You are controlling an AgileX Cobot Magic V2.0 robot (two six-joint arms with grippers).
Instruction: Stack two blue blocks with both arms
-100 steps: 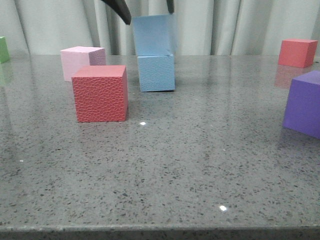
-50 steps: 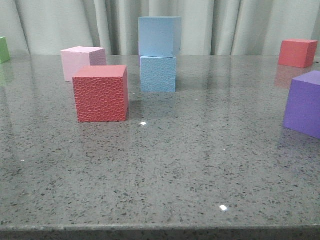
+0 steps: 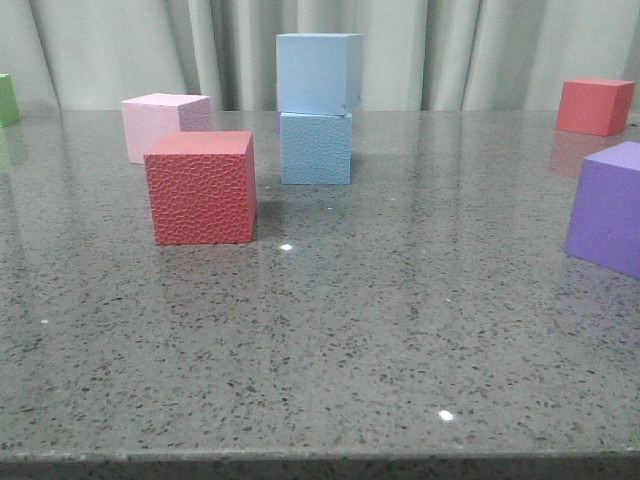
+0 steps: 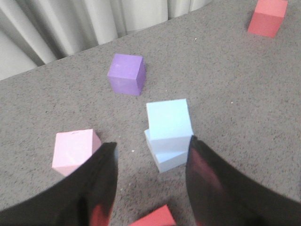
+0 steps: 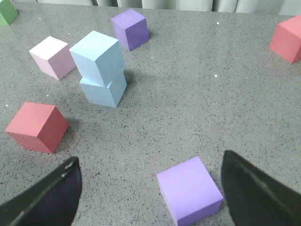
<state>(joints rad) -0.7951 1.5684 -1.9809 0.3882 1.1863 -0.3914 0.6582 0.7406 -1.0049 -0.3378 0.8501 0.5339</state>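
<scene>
Gone from the front view are the black fingers that flanked the upper blue block a second ago; both arms have drawn back and the stack stands on its own. Seen from the left wrist, the left gripper has its jaws about half open with nothing between them, hovering above the stack. Seen from the right wrist, the right gripper has its jaws wide apart and empty, well back from the stack. The upper blue block sits on the lower blue block, turned slightly askew so that its corners overhang a little; the lower one shows a pebbled face and rests on the speckled grey tabletop. Just to the left of the stack and nearer the camera stands a red cube with a pebbled front, and behind that a pink cube. Behind the stack, a purple cube shows in the wrist views. Far right of the stack sit a second red cube and, nearer the camera, another purple cube. A green cube shows at the far left edge.
</scene>
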